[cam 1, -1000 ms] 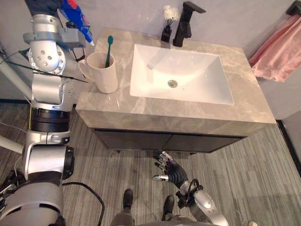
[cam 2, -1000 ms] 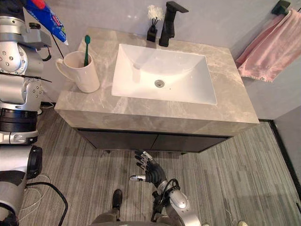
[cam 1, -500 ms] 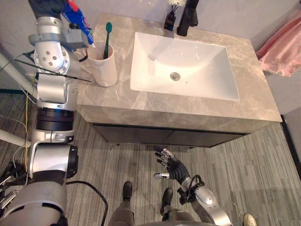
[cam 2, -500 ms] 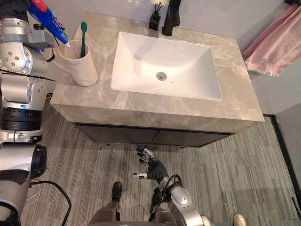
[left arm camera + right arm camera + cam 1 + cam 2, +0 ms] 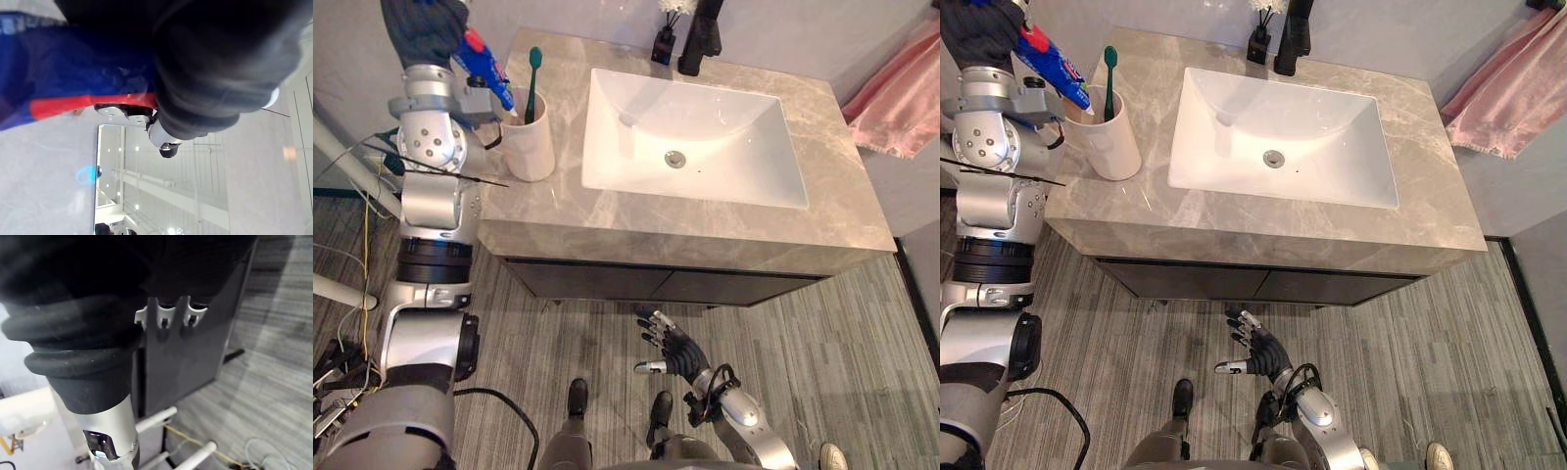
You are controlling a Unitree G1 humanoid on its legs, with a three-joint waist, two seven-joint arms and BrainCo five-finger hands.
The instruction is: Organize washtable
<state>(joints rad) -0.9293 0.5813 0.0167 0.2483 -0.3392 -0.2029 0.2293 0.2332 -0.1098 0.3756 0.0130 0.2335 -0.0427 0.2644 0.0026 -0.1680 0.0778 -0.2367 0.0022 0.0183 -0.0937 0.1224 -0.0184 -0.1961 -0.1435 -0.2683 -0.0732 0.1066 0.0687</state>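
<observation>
A cream mug (image 5: 530,137) stands at the left end of the marble countertop (image 5: 636,223), with a green toothbrush (image 5: 532,80) upright in it. My left hand (image 5: 426,27) is raised above and left of the mug, shut on a blue and red toothpaste tube (image 5: 485,69). The tube slants down and its lower end dips inside the mug's rim. From very close, the left wrist view shows the tube (image 5: 58,73) against the hand's dark cover. My right hand (image 5: 672,349) hangs open low over the floor in front of the cabinet, holding nothing.
A white sink (image 5: 690,137) fills the middle of the countertop. At its back stand a black faucet (image 5: 703,37) and a small black diffuser bottle (image 5: 663,45). A pink towel (image 5: 901,88) hangs on the wall at the right. The dark cabinet front (image 5: 656,290) lies below.
The camera has shifted. My left hand has brought the toothpaste tube down and towards the mug, so its lower end now sits inside the rim. The right hand stays put.
</observation>
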